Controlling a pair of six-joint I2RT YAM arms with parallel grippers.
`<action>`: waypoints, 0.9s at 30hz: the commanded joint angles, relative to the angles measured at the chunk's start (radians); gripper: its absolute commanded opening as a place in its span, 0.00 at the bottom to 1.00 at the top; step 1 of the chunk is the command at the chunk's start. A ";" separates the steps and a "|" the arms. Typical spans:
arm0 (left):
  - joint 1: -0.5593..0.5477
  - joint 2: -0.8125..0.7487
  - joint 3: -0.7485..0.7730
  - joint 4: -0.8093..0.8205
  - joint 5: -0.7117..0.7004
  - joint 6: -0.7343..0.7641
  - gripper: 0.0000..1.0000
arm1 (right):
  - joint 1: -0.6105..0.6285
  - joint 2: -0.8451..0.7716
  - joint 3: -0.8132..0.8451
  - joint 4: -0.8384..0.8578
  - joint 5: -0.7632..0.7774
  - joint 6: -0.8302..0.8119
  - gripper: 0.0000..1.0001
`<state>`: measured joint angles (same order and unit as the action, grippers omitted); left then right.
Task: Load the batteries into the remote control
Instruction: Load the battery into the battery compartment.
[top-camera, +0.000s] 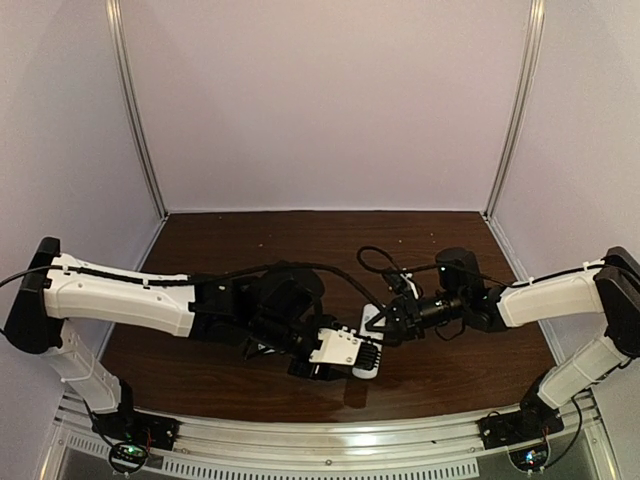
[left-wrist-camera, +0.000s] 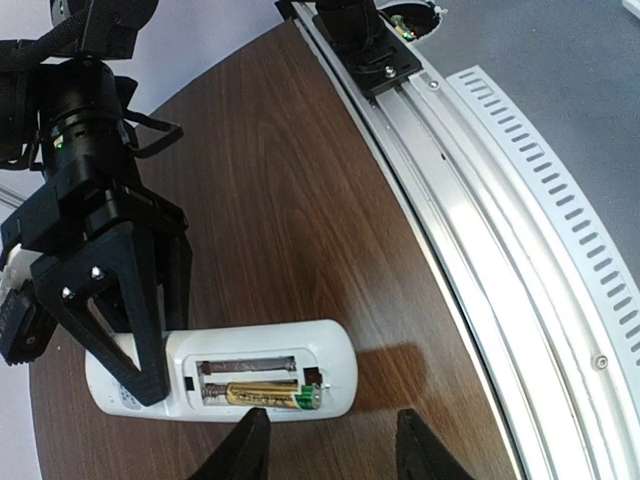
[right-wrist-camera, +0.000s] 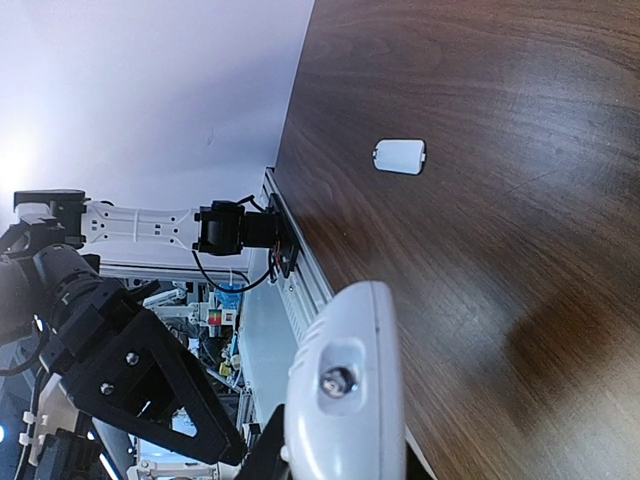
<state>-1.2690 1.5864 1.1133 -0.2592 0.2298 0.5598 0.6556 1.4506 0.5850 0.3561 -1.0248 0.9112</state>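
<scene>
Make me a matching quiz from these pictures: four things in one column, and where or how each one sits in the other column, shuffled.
Things:
1. battery
2. remote control
3. white cover piece
4. right gripper

States:
A. lying alone on the table
B. clamped on the remote's end
C. seated inside the remote's open back
D. held up off the table, back uncovered

Pairs: 1-C, 2-D, 3-A, 4-B

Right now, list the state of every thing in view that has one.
Remote control: back up, battery compartment uncovered.
Battery: seated in one slot.
Second slot: empty.
Cover: off, lying on the table.
Right hand: shut on the remote's end.
Left hand: open, empty.
</scene>
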 joint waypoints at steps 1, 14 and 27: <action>0.000 0.039 0.049 0.002 -0.016 0.032 0.43 | 0.013 0.007 0.021 0.020 -0.016 -0.010 0.01; -0.001 0.100 0.087 -0.015 -0.005 0.019 0.32 | 0.026 0.011 0.012 0.050 -0.021 0.005 0.01; 0.002 0.145 0.095 -0.031 -0.037 -0.020 0.21 | 0.036 0.005 0.006 0.064 -0.025 0.011 0.01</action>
<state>-1.2690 1.7077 1.1900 -0.2726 0.2115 0.5632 0.6796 1.4559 0.5850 0.3775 -1.0317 0.9154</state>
